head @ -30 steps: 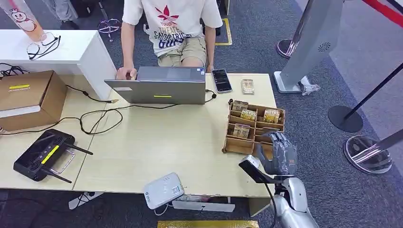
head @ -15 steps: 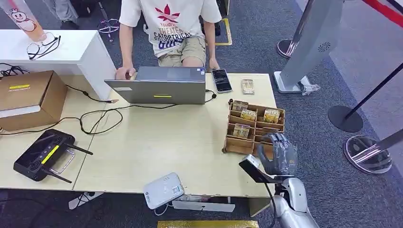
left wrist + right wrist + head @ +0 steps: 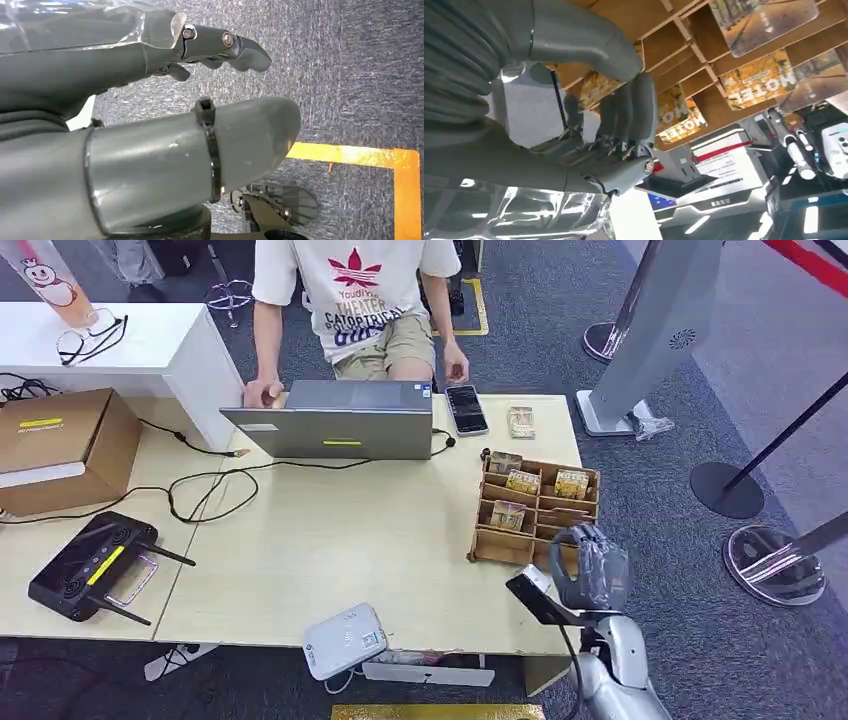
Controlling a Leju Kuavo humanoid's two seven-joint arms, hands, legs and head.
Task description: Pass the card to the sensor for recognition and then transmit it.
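Observation:
A wooden card rack stands near the table's right edge with several picture cards in its compartments. My right hand is at the rack's near right compartment. In the right wrist view my thumb and fingers meet on the edge of a card that stands in its wooden slot. The white sensor box lies at the table's front edge, well left of that hand. My left hand hangs over the carpet with fingers apart and nothing in it.
A person sits behind a grey laptop; a phone and a loose card stack lie beside it. A black remote controller, a cardboard box and cables occupy the left. Stanchion bases stand right of the table.
My right hand has sunk slightly at the rack's near right compartment. The person's hand near the phone has lifted a little.

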